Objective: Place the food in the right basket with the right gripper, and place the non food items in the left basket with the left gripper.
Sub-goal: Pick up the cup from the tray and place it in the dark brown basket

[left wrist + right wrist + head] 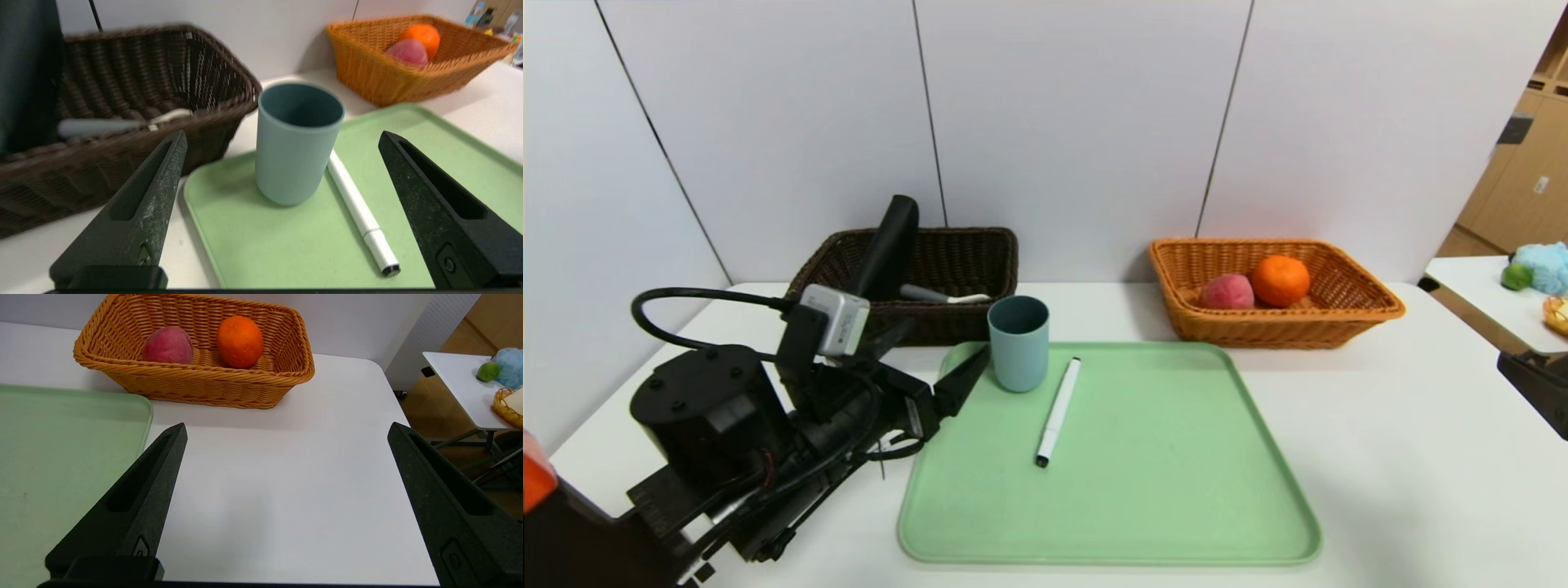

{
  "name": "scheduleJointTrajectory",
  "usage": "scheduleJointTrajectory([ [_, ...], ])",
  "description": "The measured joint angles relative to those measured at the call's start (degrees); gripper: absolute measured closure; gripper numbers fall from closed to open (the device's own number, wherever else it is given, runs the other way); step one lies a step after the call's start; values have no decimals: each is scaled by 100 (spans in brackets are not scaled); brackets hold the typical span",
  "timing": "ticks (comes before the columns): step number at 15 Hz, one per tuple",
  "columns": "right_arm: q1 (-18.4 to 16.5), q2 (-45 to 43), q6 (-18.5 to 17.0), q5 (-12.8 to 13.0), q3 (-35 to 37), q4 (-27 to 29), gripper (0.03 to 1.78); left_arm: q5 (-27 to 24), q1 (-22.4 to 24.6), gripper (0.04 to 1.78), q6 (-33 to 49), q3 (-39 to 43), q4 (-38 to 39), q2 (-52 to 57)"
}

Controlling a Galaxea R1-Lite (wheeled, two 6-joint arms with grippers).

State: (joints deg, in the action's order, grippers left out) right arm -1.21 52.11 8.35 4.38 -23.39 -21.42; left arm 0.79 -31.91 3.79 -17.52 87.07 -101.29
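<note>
While the left pincer [968,371] hovers low at the left edge of the green tray [1143,506], its fingers are spread wide and hold nothing, with the blue-grey cup [1018,341] standing upright just ahead of them. Behind it sits the dark brown basket [980,245], where the long black pouch [888,241] leans up against the rim and the grey-handled peeler [935,295] lies inside.

On the tray, the white marker [1058,412] lies flat just beside the cup, black tip toward the robot; from the left wrist view it looks close to touching the cup's base, though I cannot tell for certain.

The cup is probably light, stiff plastic with smooth walls, so it may slip or tip; squeezing it across the middle of the body, from both sides, seems safest. The marker is slim and hard and likely to roll, so it wants a hold across its barrel near mid-length.

Farther right, the orange-tan basket [1347,306] on the white surface [1405,457] already holds the pink peach [1227,291] and the orange [1280,280], side by side.

At the far right the right pincer [286,433] is parked above bare surface near that basket, fingers wide apart and empty.

No brand, label or legible writing shows on any item.
</note>
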Motion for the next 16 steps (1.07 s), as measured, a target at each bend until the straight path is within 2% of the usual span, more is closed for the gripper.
scheduleJointTrajectory([
  [4, 0, 0, -33, 0, -61, 1, 12, 24, -110, 15, 69, -98, 6, -599],
  [16, -2, -7, -83, 9, -100, 1, 12, 141, -228, 13, 183, -1329, 11, -1751],
])
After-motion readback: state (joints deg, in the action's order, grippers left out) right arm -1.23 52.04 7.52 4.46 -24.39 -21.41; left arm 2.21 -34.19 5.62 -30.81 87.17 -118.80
